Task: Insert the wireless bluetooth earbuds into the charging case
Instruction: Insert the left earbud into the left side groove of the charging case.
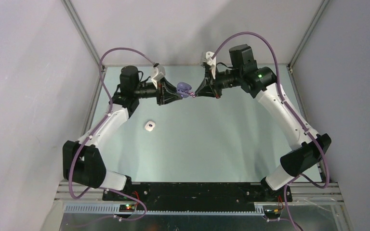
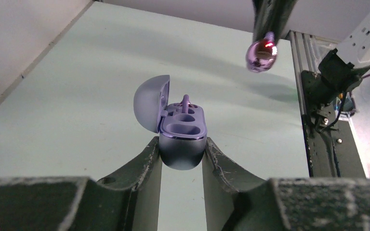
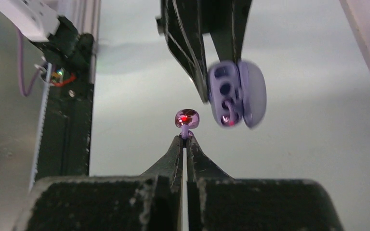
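Note:
My left gripper (image 2: 182, 153) is shut on the purple charging case (image 2: 182, 144) and holds it above the table, lid (image 2: 149, 102) open. One purple earbud (image 2: 185, 103) sits in the far socket; the near socket is empty. My right gripper (image 3: 187, 138) is shut on the stem of the second purple earbud (image 3: 187, 118), held in the air just beside the case (image 3: 236, 94). In the top view both grippers meet at the far middle, around the case (image 1: 183, 87) and the held earbud (image 1: 191, 95). In the left wrist view the held earbud (image 2: 261, 54) hangs up right of the case.
A small white case (image 1: 149, 126) lies on the table left of centre, lid closed. The white earbuds do not show clearly. Frame posts stand at the table's far corners. A black rail (image 1: 192, 190) runs along the near edge by the arm bases.

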